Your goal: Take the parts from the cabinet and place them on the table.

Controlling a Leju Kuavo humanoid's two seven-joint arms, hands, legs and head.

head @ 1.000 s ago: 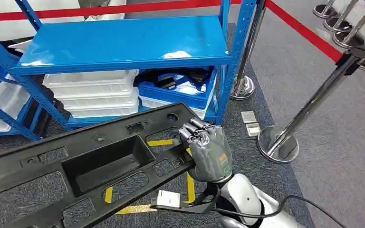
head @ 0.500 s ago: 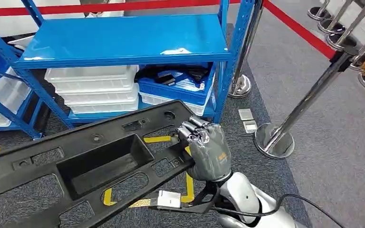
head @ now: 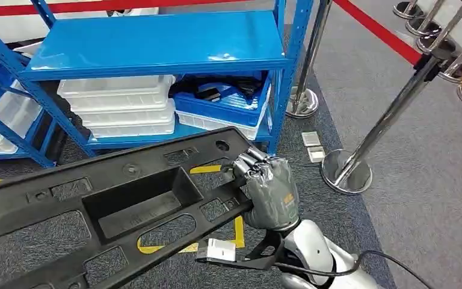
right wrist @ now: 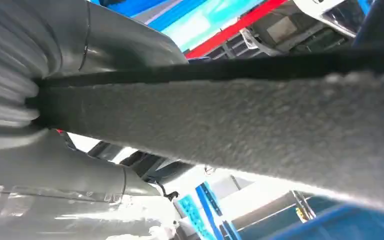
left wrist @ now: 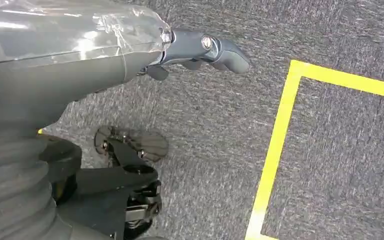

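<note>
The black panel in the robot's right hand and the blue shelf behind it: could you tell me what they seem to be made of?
Black panel: probably moulded plastic, matte, with formed recesses and cut-outs. Blue shelf: likely painted sheet metal, glossy, showing bright reflections.

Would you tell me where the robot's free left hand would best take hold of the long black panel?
Probably the near long edge of the black panel toward its left end, from below and the robot's side: the right hand already grips that edge at the far end, and the cut-out openings give fingers purchase.
</note>
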